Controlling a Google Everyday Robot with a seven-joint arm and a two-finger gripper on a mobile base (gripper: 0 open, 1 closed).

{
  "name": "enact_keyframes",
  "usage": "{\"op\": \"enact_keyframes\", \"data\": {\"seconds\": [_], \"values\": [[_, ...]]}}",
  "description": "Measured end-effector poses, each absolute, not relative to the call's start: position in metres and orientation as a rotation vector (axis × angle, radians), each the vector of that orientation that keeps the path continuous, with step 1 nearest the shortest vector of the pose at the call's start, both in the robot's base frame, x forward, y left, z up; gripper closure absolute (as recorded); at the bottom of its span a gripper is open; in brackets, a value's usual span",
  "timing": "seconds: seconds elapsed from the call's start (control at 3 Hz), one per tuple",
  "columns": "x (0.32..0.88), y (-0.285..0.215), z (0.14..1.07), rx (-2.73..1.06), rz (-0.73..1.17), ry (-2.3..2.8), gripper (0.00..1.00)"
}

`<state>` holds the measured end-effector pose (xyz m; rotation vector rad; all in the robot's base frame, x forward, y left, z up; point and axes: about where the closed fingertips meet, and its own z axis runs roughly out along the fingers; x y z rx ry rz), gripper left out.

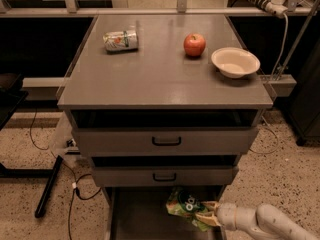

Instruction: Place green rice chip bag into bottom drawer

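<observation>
The green rice chip bag [184, 207] is a crinkly light-green pouch with a dark round logo. It is inside the open bottom drawer [137, 216], near its back right, just under the middle drawer front. My gripper [209, 215] comes in from the lower right on a white arm [260, 223]. Its tan fingertips are at the bag's right edge, touching it.
On the cabinet top [165, 69] are a small green-and-white can [120, 40] lying on its side, a red apple [194, 44] and a cream bowl [235, 62]. The two upper drawers [166, 141] with black handles are shut. Cables lie on the floor at the left.
</observation>
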<state>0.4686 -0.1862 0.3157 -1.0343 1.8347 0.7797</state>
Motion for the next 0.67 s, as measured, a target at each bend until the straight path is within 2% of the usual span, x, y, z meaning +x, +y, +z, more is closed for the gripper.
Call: {"op": "enact_keyframes", "data": {"seconds": [0.67], "values": [[0.479, -0.166, 0.269, -1.172, 0.631, 1.866, 1.00]]}}
